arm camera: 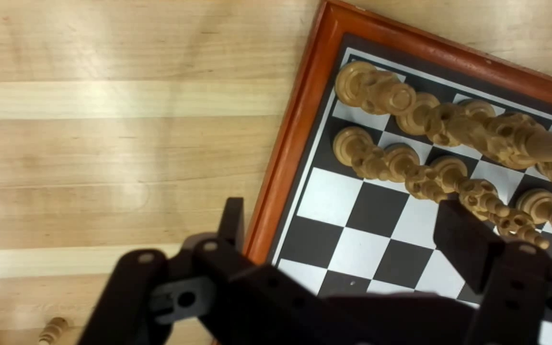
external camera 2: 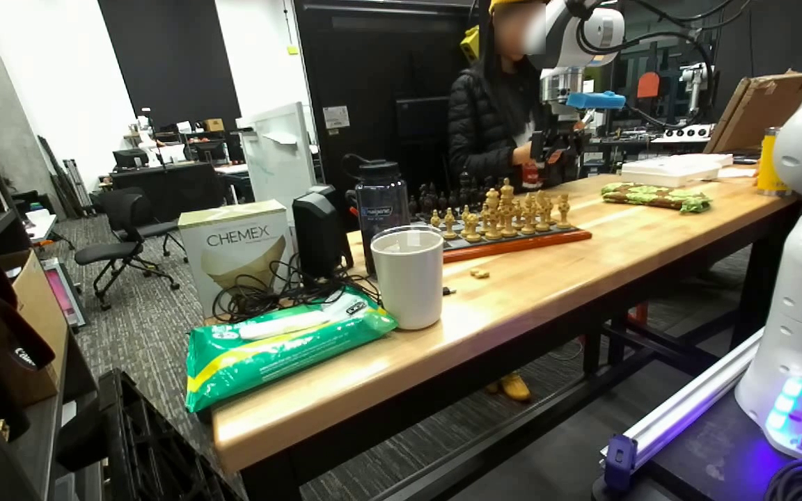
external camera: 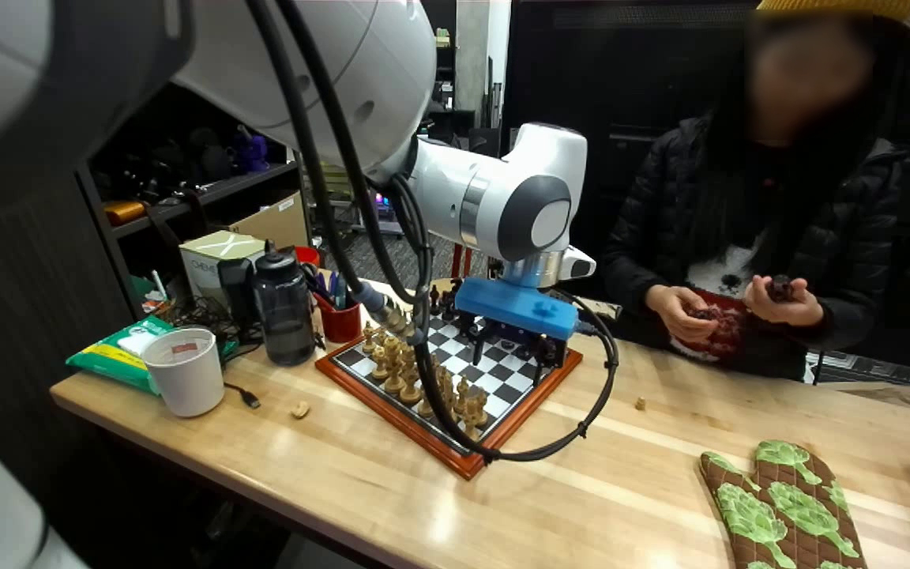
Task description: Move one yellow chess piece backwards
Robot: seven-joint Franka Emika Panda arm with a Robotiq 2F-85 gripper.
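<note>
Hovering above the edge of the chessboard [arm camera: 381, 206], I hold my gripper [arm camera: 340, 215] with its two fingers [arm camera: 467, 249] spread wide apart. The yellow chess pieces [arm camera: 448, 170] stand in two rows along one side, while another yellow piece [arm camera: 54, 328] is off the board, on the table [arm camera: 113, 158].

On a long blond wooden table [external camera 2: 547, 266]: upright yellow wooden chess pieces [external camera 2: 491, 217] along the near side of a red-rimmed chessboard [external camera 2: 526, 245]. Nearer, 1 white cylindrical cup [external camera 2: 408, 285] beside 1 green plastic packet [external camera 2: 272, 356]. Higher, 1 black angular gripper [external camera 2: 551, 151].
</note>
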